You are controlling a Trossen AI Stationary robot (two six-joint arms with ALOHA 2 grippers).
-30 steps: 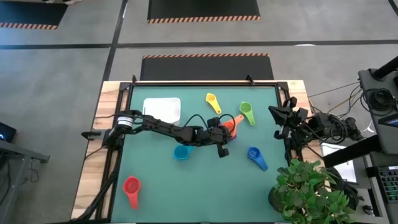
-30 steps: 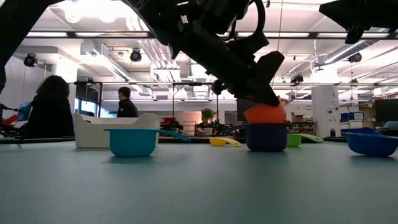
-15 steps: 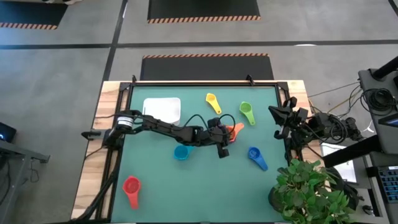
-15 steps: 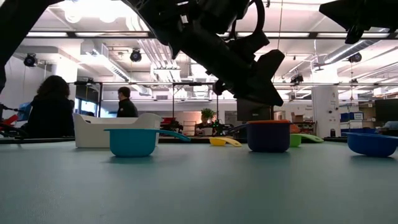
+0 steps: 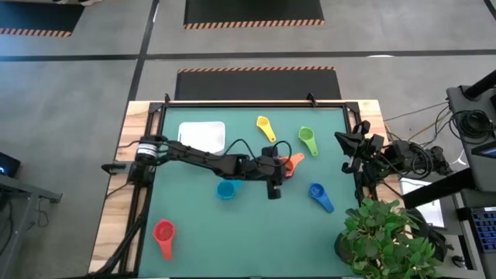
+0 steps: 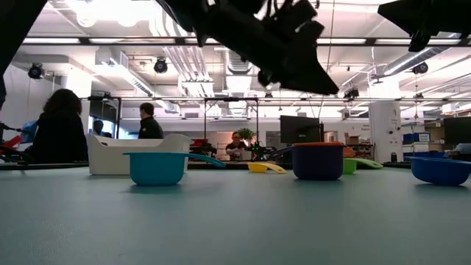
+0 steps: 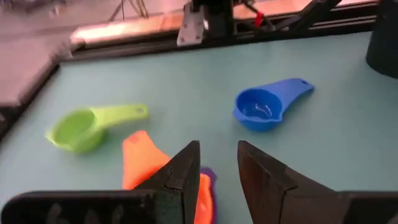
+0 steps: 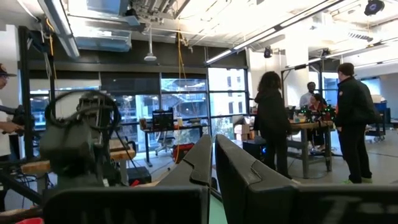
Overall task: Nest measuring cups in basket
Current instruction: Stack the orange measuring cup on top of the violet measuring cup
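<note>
Overhead, I see my left gripper (image 5: 273,188) released at frame centre above the orange cup (image 5: 291,163) nested in purple; basket (image 5: 203,136) upper left. Low view: light blue cup (image 6: 157,167) before the basket (image 6: 110,154). My right gripper (image 5: 346,164) waits clenched at right.

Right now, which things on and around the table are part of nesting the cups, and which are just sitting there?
Part of the job:
white basket
yellow cup
green cup
orange cup nested in the purple cup
light blue cup
dark blue cup
red cup
left hand

Just there:
potted plant
cables
</note>
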